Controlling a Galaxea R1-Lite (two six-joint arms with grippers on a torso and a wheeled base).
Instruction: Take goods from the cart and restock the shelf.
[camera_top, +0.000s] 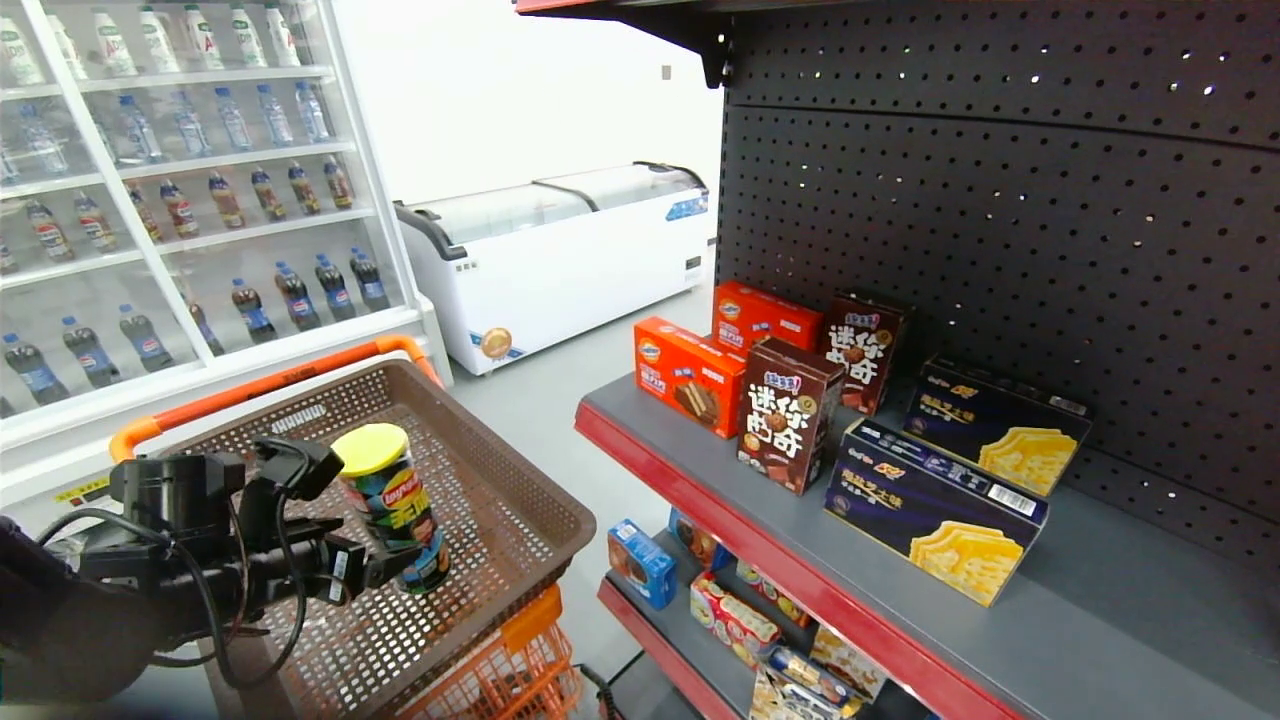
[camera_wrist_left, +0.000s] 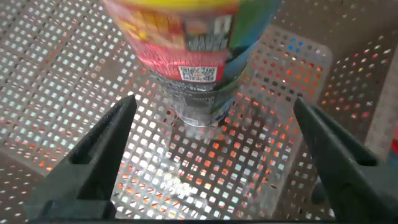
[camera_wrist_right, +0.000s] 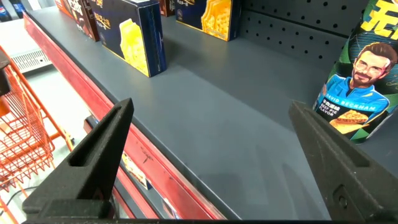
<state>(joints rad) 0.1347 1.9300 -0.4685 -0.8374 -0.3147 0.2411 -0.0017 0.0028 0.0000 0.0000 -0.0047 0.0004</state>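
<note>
Hovering low in the brown basket (camera_top: 540, 500), my left gripper (camera_wrist_left: 213, 104) is released. Its fingers are spread wide, with the yellow-lidded chip canister (camera_top: 392, 505) between them and touching neither. The canister stands on the basket's perforated floor, atop the orange cart (camera_top: 250, 388). My right gripper (camera_wrist_right: 211, 107) is likewise released, its fingers apart over the grey shelf (camera_wrist_right: 236, 130). Farther back, a second chip canister (camera_wrist_right: 362, 68) stands near the pegboard (camera_wrist_right: 286, 31). Dark blue cracker boxes (camera_wrist_right: 142, 37) stand along the shelf, with brown boxes (camera_top: 790, 415) and orange boxes (camera_top: 690, 378) beyond.
</note>
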